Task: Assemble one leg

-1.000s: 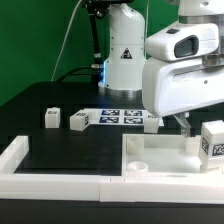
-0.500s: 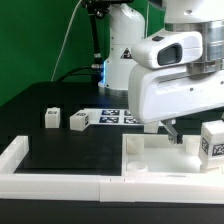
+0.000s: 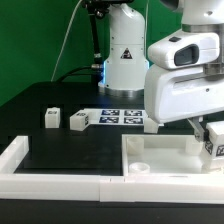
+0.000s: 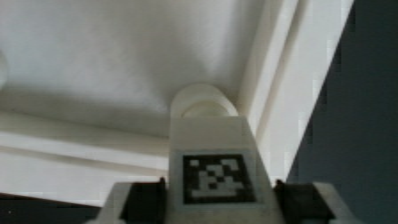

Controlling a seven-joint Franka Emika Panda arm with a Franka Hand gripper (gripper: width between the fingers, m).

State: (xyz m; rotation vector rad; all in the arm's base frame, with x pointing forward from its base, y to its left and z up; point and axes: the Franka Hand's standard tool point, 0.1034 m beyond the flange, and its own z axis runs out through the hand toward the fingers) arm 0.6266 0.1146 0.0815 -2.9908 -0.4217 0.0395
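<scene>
One leg (image 4: 215, 165) is clamped between the hand's (image 3: 208, 137) fingers (image 4: 139, 205) at the white panel's (image 3: 160, 150) edge on the exterior view's right, with open black surface (image 3: 70, 150) toward that view's left.

The room is evenly and fairly brightly lit. The white arm housing (image 3: 182, 95), close to the exterior camera, nearly washes out and looks soft and out of focus. The black tabletop (image 3: 70, 145) swallows the light and shows no glare. A cold blue glow sits at the robot base (image 3: 104, 68). The wrist view is hazy throughout. The leg (image 4: 215, 150) and its tag can still be made out, and the fingers (image 4: 139, 205) of the tool (image 4: 215, 205) stand out against the leg. Soft grey shadows band the white panel (image 4: 107, 70).
</scene>
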